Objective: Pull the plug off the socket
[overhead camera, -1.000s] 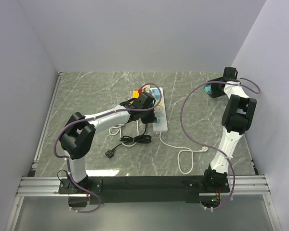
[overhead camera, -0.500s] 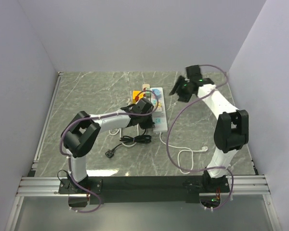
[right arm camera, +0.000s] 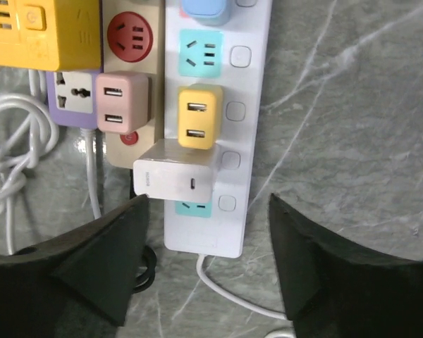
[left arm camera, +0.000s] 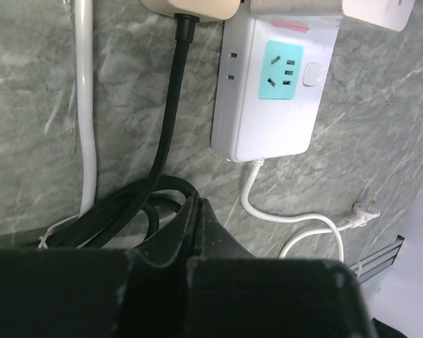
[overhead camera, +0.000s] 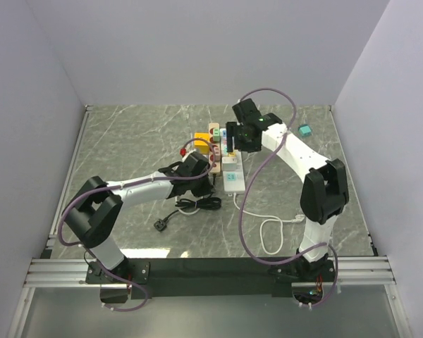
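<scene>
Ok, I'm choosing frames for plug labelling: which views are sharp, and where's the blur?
Right wrist: white charger and yellow adapter crisp, right gripper dark and soft. Left wrist: white power strip sharp, left gripper blurred, underexposed. Top external: even light, plugs tiny.

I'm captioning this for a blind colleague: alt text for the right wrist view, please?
The open right pincer hovers over a white power strip on a marble table, with a white charger on the strip just ahead of the dark fingers. Further along sit a yellow USB adapter and a blue plug; a pink adapter occupies the neighbouring beige strip.
</scene>
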{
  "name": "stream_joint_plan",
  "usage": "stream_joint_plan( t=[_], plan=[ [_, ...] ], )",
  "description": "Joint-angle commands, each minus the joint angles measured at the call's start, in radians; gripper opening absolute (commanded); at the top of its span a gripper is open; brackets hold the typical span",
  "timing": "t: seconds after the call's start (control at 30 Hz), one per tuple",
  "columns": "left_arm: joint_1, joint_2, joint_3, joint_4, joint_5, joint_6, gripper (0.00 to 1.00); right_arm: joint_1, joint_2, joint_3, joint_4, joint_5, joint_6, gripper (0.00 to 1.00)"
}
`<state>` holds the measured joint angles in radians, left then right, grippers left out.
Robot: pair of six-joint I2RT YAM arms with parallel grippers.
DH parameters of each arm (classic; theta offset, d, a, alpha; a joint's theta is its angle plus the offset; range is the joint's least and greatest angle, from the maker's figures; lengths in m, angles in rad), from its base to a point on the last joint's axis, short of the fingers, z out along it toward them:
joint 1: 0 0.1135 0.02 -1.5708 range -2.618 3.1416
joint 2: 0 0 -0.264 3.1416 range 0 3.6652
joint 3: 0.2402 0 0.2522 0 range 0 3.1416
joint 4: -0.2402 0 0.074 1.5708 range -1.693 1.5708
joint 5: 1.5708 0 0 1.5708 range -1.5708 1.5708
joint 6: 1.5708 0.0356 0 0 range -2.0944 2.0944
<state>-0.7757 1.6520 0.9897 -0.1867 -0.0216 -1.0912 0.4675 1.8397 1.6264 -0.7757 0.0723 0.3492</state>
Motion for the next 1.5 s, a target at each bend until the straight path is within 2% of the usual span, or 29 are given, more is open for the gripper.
stream_joint_plan(
  t=[0.0, 0.3, 0.33, 0.4, 0.47, 0.93, 1.03, 1.07, 1.17, 1.27, 1.37, 1.47],
  plan=[
    [0.003, -0.046, -0.025, 0.035, -0.018, -0.027, 0.00, 0.029, 0.047, 0.076, -0.033, 0.076, -0.078, 0.78],
    [0.006, -0.087, -0.054, 0.023, -0.037, -0.033, 0.01, 0.043, 0.156, 0.191, -0.063, 0.044, -0.072, 0.81],
    [0.004, -0.087, -0.056, 0.021, -0.037, -0.033, 0.00, 0.045, 0.158, 0.185, -0.060, 0.035, -0.072, 0.83],
    [0.004, -0.089, -0.056, 0.018, -0.041, -0.033, 0.00, 0.053, 0.156, 0.167, -0.047, 0.023, -0.064, 0.93],
    [0.006, -0.089, -0.056, 0.013, -0.043, -0.030, 0.00, 0.057, 0.155, 0.147, -0.040, 0.000, -0.055, 0.95],
    [0.010, -0.070, -0.036, 0.004, -0.040, -0.010, 0.00, 0.080, 0.168, 0.066, 0.019, 0.001, 0.031, 0.98],
    [0.012, -0.055, -0.023, 0.007, -0.035, -0.007, 0.00, 0.080, 0.187, 0.073, 0.016, 0.009, 0.046, 0.92],
    [0.012, -0.051, -0.007, 0.006, -0.031, -0.004, 0.00, 0.079, 0.193, 0.072, 0.019, 0.012, 0.060, 0.83],
    [0.012, -0.028, 0.033, 0.004, -0.021, 0.001, 0.00, 0.079, 0.194, 0.056, 0.030, 0.014, 0.079, 0.67],
    [0.012, -0.001, 0.075, 0.003, -0.017, 0.005, 0.00, 0.082, 0.204, 0.052, 0.024, 0.014, 0.092, 0.66],
    [0.018, 0.032, 0.113, 0.010, -0.006, 0.005, 0.00, 0.080, 0.213, 0.044, 0.019, 0.004, 0.105, 0.70],
    [0.019, 0.075, 0.148, 0.035, 0.003, 0.005, 0.00, 0.080, 0.211, 0.024, 0.029, 0.006, 0.117, 0.69]
  ],
)
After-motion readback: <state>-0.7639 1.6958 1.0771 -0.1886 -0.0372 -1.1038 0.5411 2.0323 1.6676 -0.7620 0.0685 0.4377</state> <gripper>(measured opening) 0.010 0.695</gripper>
